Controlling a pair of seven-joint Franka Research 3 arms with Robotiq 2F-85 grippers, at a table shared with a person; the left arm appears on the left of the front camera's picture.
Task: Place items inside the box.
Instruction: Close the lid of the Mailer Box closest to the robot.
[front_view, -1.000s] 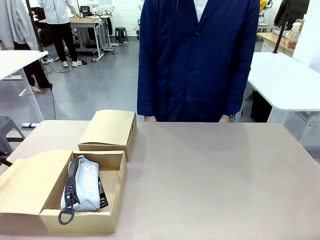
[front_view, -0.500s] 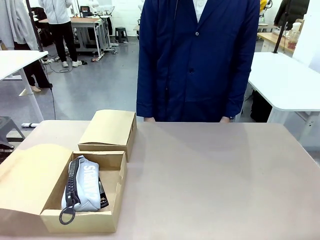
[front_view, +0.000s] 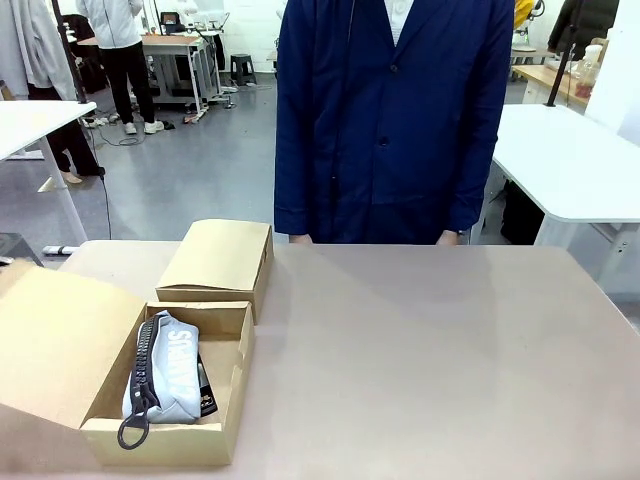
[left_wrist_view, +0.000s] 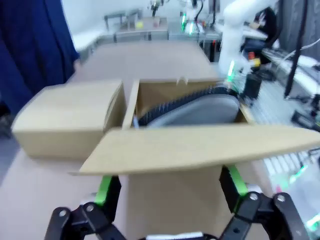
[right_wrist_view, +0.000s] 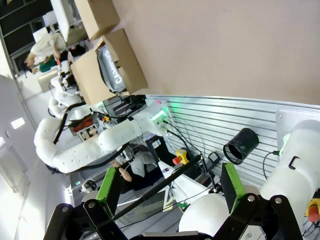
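Left pincer (left_wrist_view: 170, 200): you see its jaws spread wide under the box (left_wrist_view: 185, 100) flap (left_wrist_view: 200, 147) | right pincer (right_wrist_view: 167, 195): released, holding nothing | grey-blue zip pouch (front_view: 170, 375): lies inside the open box on your worktop (front_view: 420, 340).

Tan table (front_view: 420, 340) carries 2 cardboard boxes: open box (front_view: 228, 420) at near-left corner; closed box (front_view: 218, 258) touching its far side.
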